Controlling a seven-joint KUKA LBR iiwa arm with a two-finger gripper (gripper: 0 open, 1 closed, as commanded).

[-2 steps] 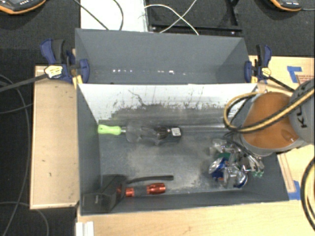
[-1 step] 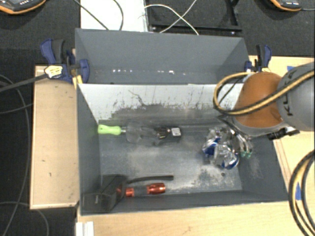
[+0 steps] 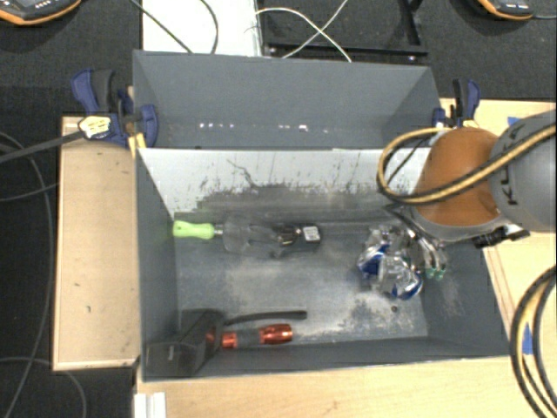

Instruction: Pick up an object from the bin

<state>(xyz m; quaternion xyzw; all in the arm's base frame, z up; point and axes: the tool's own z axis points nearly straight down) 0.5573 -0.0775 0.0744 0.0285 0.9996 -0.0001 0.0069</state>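
1. Barely legible lettering marks my arm (image 3: 522, 181).
2. My pincer (image 3: 407, 266), open or closed I cannot tell, is over a crumpled blue-and-silver thing (image 3: 376, 264) at the bin's (image 3: 261, 146) right.
3. Leftward: green-handled tool (image 3: 209, 231), black-and-red tool (image 3: 231, 336).

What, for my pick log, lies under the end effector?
A crumpled blue and silver thing, at the bin's right; the end effector covers part of it.

The bin (image 3: 278, 103) is matt grey metal, its floor scratched and scuffed. By the bin's right wall lies a shiny, crinkled blue-and-silver wrapper (image 3: 379, 265) that looks like foil. Near the bin's left wall is a glossy green plastic handle (image 3: 193, 230). Over the bin's right wall, the orange cover (image 3: 457, 185) looks smooth and softly glossy.
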